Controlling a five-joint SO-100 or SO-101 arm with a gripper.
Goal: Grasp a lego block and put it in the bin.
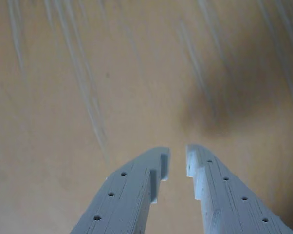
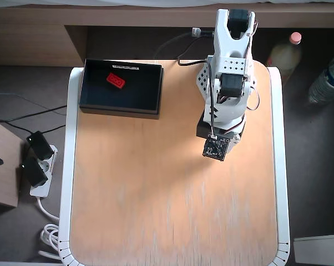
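Overhead view: red studded lego block (image 2: 116,80) in black bin (image 2: 95,105); gripper (image 1: 178,158) slightly open, empty.

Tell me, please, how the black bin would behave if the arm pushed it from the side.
The bin looks thin-walled and shallow, so it is probably light and would likely slide over the smooth wooden table instead of tipping. The small lego block inside adds little weight and may shift.

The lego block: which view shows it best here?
The overhead view: the red lego block lies inside the black bin, fully visible. The wrist view shows none of it, only the empty gripper over bare table.
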